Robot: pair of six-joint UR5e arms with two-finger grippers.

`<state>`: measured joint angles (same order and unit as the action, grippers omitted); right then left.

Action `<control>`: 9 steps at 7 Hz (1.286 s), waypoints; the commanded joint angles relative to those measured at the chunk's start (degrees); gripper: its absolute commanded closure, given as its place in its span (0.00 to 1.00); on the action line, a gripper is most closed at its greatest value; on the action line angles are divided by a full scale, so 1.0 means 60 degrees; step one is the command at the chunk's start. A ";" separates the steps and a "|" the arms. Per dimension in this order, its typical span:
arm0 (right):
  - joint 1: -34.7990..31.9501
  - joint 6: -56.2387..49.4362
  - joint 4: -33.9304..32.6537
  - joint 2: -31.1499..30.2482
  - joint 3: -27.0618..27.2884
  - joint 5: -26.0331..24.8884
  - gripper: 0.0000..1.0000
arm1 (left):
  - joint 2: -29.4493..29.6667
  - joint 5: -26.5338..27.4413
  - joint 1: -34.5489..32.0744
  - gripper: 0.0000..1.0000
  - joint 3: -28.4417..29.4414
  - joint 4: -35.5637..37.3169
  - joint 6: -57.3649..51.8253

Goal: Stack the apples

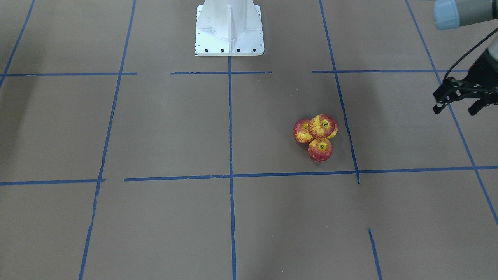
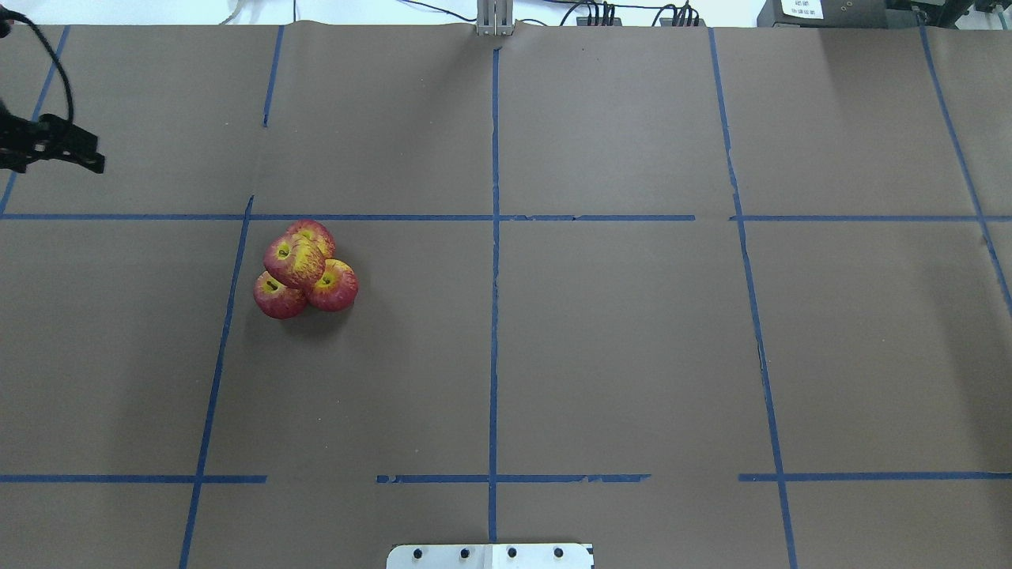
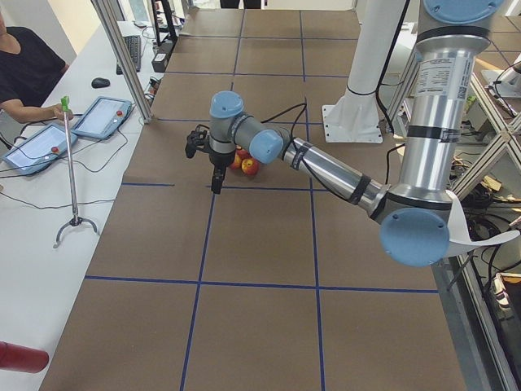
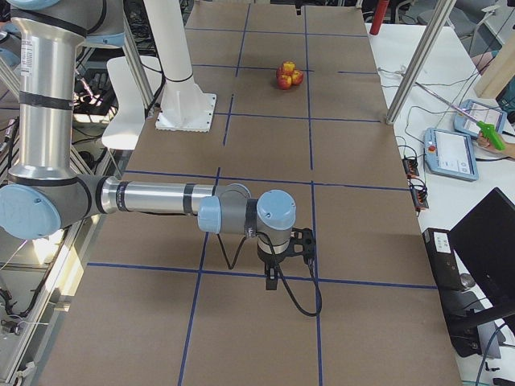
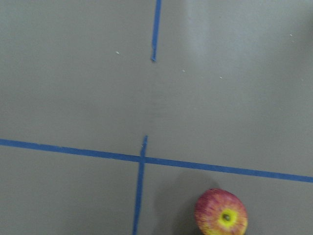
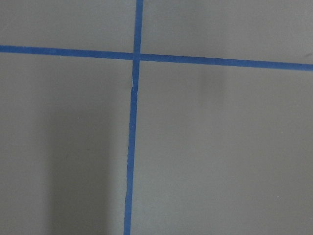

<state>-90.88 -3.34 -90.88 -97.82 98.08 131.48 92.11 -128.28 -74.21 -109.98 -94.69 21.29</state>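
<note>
Left gripper [image 1: 455, 110]: fingers spread and empty. It hangs over the table [image 2: 632, 356], well apart from the apples and out toward the robot's left end. It is still moving.
Right gripper [image 4: 274, 277]: seen only from the side, far from the apples at the other end. It is spread. Its wrist view shows only paper and tape [image 6: 131, 147].
Top apple [image 2: 294, 261]: sits in the hollow on top of the other three, touching them, with its dimple facing up and slightly tilted.
Base apples [image 2: 334, 288]: three lie on the table, packed together in a triangle. This looks chosen to cradle the fourth.
Left wrist view: one apple shows at the bottom edge, and which one is unclear.
Containers: none in view. The apples lie straight on the brown paper, inside one taped square and near its outer line.
Progress: the stack looks finished, judging by all four being in one pile.
Risk: round, glossy fruit, so a nudge would likely roll the top one off.
</note>
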 commanded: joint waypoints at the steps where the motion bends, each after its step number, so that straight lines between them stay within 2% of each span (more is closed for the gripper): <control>1: 0.0000 0.0000 0.0014 0.0000 0.0000 0.0000 0.00 | -0.0862 -0.0373 -0.2241 0.00 0.1592 0.0020 -0.4307; 2: 0.0000 0.0000 0.0014 0.0000 0.0000 0.0000 0.00 | -0.0878 -0.0388 -0.3571 0.00 0.2645 0.0122 -0.5920; 3: 0.0000 0.0000 0.0014 0.0000 0.0000 0.0000 0.00 | -0.0893 -0.0388 -0.3787 0.00 0.2974 0.0500 -0.6458; 4: 0.0000 0.0000 0.0000 0.0000 0.0000 0.0000 0.00 | -0.0908 -0.0402 -0.3775 0.00 0.2789 0.1243 -0.6420; 9: 0.0000 0.0000 0.0014 0.0000 0.0000 0.0000 0.00 | -0.1157 -0.0388 -0.3731 0.00 0.2758 0.1178 -0.5921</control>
<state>-90.88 -3.34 -90.85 -97.82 98.09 131.48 85.23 -130.68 -96.64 -93.42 -87.42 -14.41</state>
